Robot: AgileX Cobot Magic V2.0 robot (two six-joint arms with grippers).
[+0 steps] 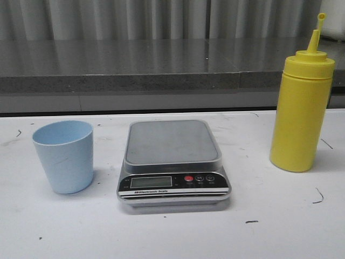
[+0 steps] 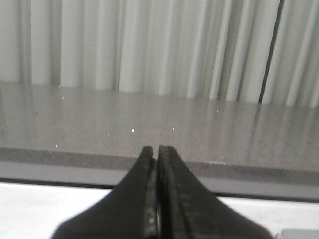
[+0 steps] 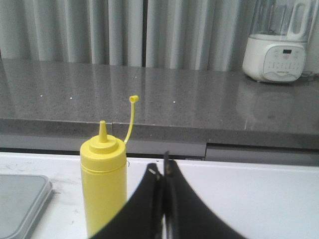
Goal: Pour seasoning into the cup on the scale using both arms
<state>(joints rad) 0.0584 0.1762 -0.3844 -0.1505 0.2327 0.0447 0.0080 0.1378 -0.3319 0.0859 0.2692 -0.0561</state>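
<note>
In the front view the light blue cup [image 1: 64, 155] stands upright on the white table, left of the scale [image 1: 172, 161]. The scale's steel platform is bare. The yellow seasoning bottle [image 1: 301, 108] stands upright right of the scale, its cap off and tethered up beside the nozzle. No gripper shows in the front view. In the left wrist view my left gripper [image 2: 158, 149] is shut and empty, facing the grey counter. In the right wrist view my right gripper [image 3: 160, 167] is shut and empty, with the bottle [image 3: 103, 186] standing beyond it and to one side.
A dark grey counter ledge [image 1: 161, 70] runs behind the table, with a curtain behind it. A white blender base [image 3: 275, 59] stands on the counter in the right wrist view. A corner of the scale platform [image 3: 20, 199] shows beside the bottle there.
</note>
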